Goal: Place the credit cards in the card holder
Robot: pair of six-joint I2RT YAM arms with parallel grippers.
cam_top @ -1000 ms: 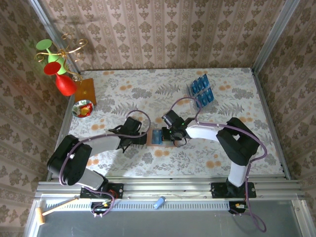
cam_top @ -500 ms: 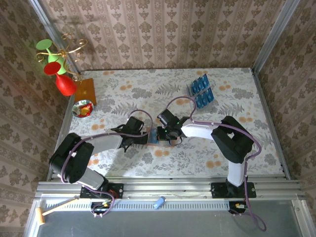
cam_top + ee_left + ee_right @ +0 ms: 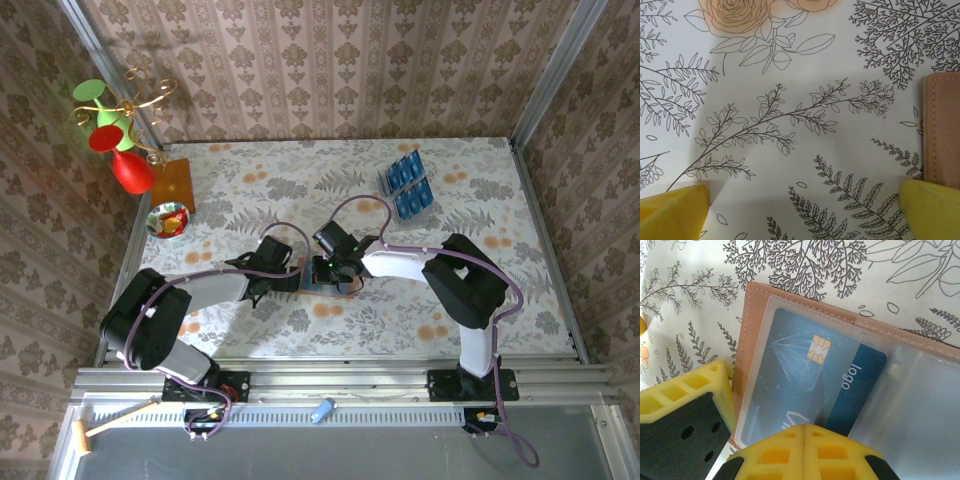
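Note:
The salmon-brown card holder [image 3: 753,315] lies open on the floral tablecloth, mid-table in the top view [image 3: 338,290]. A blue credit card [image 3: 805,370] with a gold chip lies partly under its clear sleeve, one corner still outside. My right gripper [image 3: 804,436] is shut, its fingertips together against the card's near edge [image 3: 328,272]. My left gripper [image 3: 802,192] is wide open just left of the holder, with only cloth between its fingers. The holder's stitched edge [image 3: 942,130] sits by its right finger. One of its yellow fingers [image 3: 700,385] shows beside the holder.
A clear rack with several more blue cards [image 3: 405,185] stands at the back right. A wooden board [image 3: 172,183], a red vase [image 3: 130,170] and a small bowl [image 3: 167,220] crowd the back left. Walls close in the table on three sides.
My right gripper has slid left over the holder, and the blue card now lies farther under the sleeve. The left gripper has edged slightly right and stays open.

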